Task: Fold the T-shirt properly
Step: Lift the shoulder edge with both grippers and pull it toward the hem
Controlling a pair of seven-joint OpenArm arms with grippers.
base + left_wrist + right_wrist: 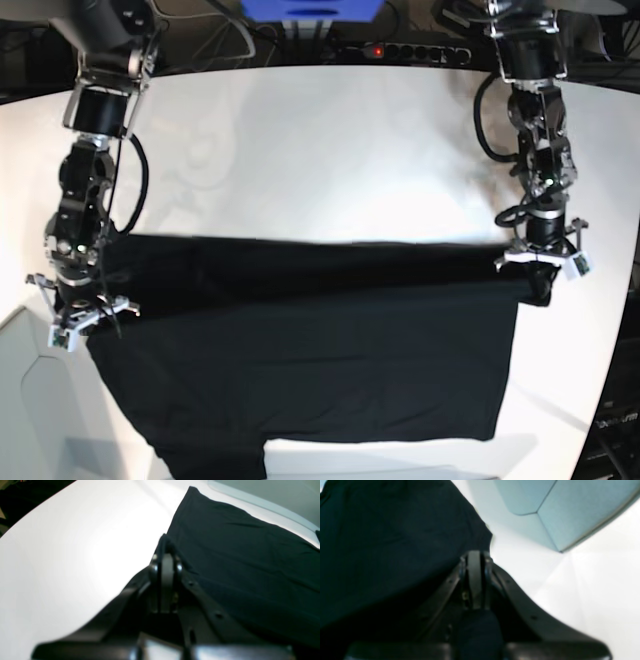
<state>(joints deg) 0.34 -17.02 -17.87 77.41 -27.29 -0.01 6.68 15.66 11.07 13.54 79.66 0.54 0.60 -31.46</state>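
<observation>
Now, step: carrying the fold across.
Left pincer (540,283): pinching T-shirt (320,350) edge.
Right pincer (85,335): pinching opposite edge.
Advice: move both level, cloth taut, above table (320,150).

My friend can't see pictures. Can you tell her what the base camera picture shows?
A big black T-shirt lies spread on a white table, seen from above. Two robot arms reach down, each tool pinching an edge: the left tool at the picture's right, the right tool at its left. Cables and a power strip sit behind the table.
</observation>
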